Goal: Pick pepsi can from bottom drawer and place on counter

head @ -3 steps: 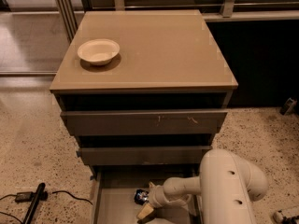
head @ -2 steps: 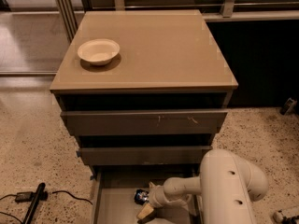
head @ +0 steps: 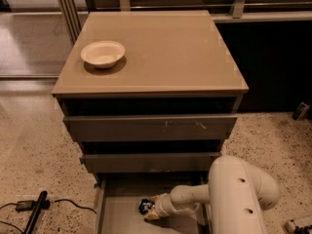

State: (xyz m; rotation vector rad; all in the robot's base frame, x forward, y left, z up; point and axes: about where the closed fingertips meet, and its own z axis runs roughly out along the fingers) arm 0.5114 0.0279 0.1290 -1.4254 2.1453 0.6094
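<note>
The pepsi can (head: 144, 206) is a small dark blue can with white marks, lying in the bottom drawer (head: 117, 218), which is pulled out at the foot of the cabinet. My gripper (head: 152, 210) reaches into that drawer from the right on a white arm and sits right against the can, low over the drawer floor. The tan counter (head: 161, 48) is the cabinet's top, well above the gripper.
A cream bowl (head: 103, 53) sits on the counter's left side. Two grey drawer fronts (head: 148, 127) overhang the bottom drawer. A black tool with a cable (head: 34, 213) lies on the speckled floor at the left. My white arm (head: 239, 199) fills the lower right.
</note>
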